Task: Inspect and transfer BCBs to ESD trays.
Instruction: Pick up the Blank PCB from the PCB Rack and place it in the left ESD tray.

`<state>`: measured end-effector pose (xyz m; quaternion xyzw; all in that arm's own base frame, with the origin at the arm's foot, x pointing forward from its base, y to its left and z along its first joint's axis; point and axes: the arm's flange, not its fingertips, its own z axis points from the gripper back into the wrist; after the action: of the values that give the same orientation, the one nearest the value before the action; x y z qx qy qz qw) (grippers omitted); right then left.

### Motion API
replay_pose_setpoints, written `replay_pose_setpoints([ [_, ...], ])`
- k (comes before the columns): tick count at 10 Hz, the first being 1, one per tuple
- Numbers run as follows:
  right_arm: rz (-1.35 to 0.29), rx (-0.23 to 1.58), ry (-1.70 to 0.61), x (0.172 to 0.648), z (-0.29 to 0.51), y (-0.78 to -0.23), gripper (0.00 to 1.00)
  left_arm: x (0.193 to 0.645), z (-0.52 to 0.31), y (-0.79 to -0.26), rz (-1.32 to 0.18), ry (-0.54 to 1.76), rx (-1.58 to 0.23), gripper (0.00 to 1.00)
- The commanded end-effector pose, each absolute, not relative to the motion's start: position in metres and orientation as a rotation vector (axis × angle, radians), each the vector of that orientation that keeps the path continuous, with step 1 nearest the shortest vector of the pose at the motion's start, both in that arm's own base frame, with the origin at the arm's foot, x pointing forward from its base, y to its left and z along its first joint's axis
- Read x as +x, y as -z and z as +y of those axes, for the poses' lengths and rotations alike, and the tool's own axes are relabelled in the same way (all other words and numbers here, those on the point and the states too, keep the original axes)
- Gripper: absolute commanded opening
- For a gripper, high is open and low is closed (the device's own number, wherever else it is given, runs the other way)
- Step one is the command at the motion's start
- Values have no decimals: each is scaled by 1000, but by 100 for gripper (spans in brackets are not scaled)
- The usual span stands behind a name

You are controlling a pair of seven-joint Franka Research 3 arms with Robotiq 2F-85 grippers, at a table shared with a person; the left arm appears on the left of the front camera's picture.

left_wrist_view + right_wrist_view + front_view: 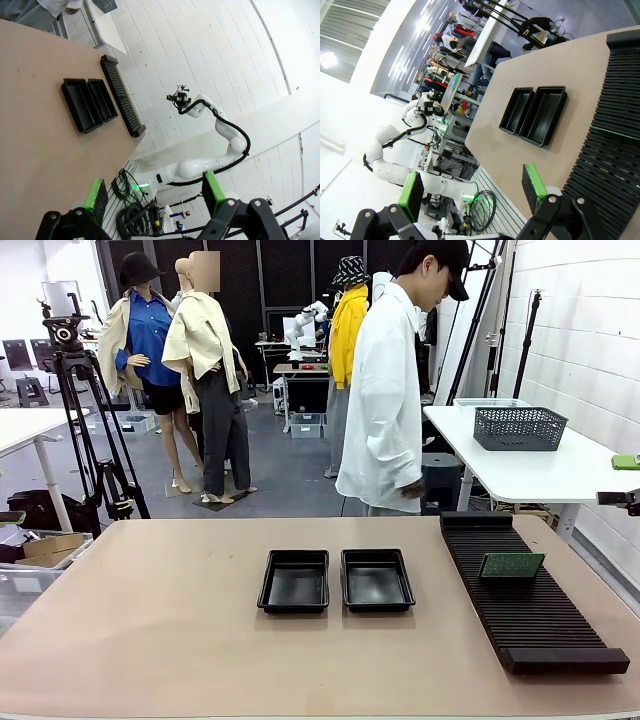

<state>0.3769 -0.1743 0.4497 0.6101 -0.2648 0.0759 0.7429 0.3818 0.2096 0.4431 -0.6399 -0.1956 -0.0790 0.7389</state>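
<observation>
The left gripper (154,192) and right gripper (472,190) are hanging in the air, jaws spread wide, gripping nothing. A BCB (511,565) is standing in the slotted rack (530,625), beside two ESD trays (295,582) mid-desk (150,620).

Left gripper (154,195): jaws spread wide, nothing between the green pads (95,197). Right gripper (472,192): jaws equally wide, empty. Right arm (195,167) and left arm (382,135) both folded, elbows bent, wrists raised high.
</observation>
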Motion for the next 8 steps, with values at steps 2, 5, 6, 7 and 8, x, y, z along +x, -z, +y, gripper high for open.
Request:
replay_pose_setpoints([
  [2,-607,1266,-228,391,-165,-459,100,381,212,-444,-425,168,-1394,100],
  [5,-585,1052,-418,425,-137,-475,100,381,212,-444,-425,168,-1394,100],
  [6,-557,965,-495,436,-124,-479,100,381,212,-444,-425,168,-1394,100],
  [7,-531,889,-562,445,-113,-482,100,381,212,-444,-425,168,-1394,100],
  [8,-501,815,-619,452,-102,-484,100,381,212,-444,-425,168,-1394,100],
])
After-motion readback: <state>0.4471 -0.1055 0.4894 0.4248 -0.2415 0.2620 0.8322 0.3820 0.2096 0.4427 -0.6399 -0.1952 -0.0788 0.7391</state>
